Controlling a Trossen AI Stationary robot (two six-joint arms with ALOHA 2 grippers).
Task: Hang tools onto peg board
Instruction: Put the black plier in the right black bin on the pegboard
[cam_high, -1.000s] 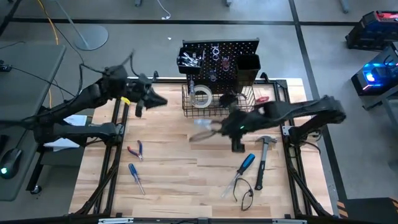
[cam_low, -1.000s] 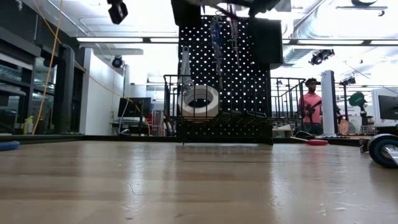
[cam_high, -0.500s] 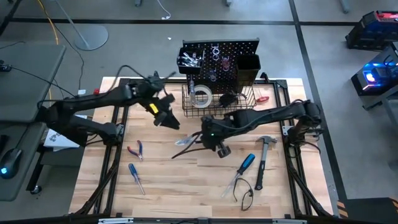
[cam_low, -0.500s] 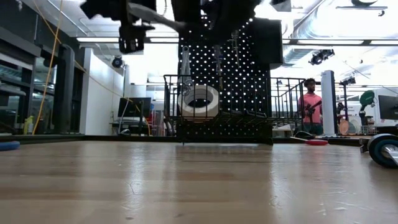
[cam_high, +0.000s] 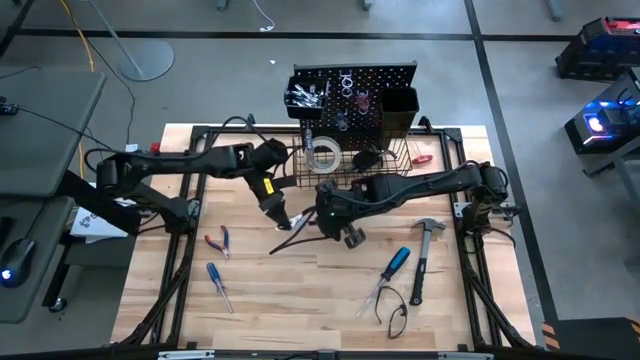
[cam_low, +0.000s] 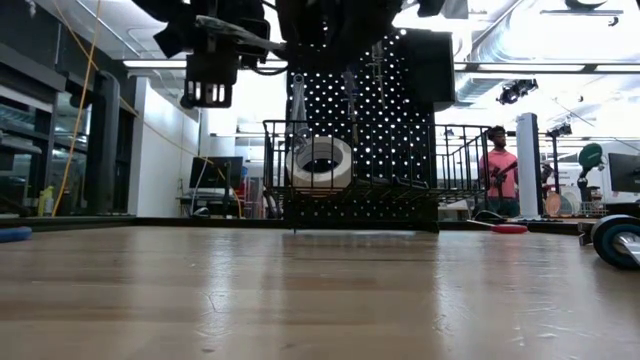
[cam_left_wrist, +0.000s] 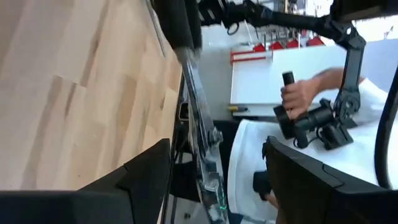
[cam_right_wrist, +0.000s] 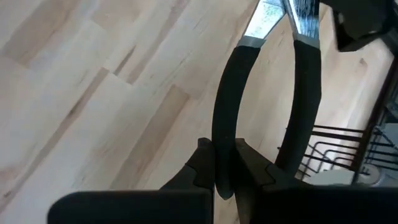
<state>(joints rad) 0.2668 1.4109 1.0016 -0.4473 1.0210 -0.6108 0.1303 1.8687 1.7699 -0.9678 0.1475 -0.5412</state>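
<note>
My right gripper (cam_high: 322, 222) is shut on a tool with two black handles and a silver metal head (cam_high: 292, 226), held above the table's middle. My left gripper (cam_high: 277, 211) is open; in the left wrist view its fingers stand on either side of the tool's silver end (cam_left_wrist: 200, 127), apart from it as far as shows. The peg board (cam_high: 355, 92) stands upright at the far edge. Its wire basket (cam_high: 352, 168) holds a white tape roll (cam_high: 322, 153). In the low view my left gripper (cam_low: 209, 92) hangs high before the board (cam_low: 372, 130). My right gripper pinches one of the tool's two black handles (cam_right_wrist: 225, 146) between its two fingers, near the handle's free end. The other handle (cam_right_wrist: 305, 106) runs free beside it. The tool reaches out past the fingertips, lifted clear of the table, its silver head toward my left gripper.
On the wooden table lie red-handled pliers (cam_high: 218, 240) and a blue screwdriver (cam_high: 218, 286) at the near left. A second blue screwdriver (cam_high: 396, 264), a black-handled hammer (cam_high: 421, 258) and a black loop (cam_high: 396, 316) lie at the near right. A person (cam_low: 498, 165) stands beyond the table.
My left gripper has come down and toward the table's middle, turning as it went, has opened, and now stands around the tool's silver end. My right gripper has carried the tool toward the table's left and rolled it; the tool stays clear of the table.
</note>
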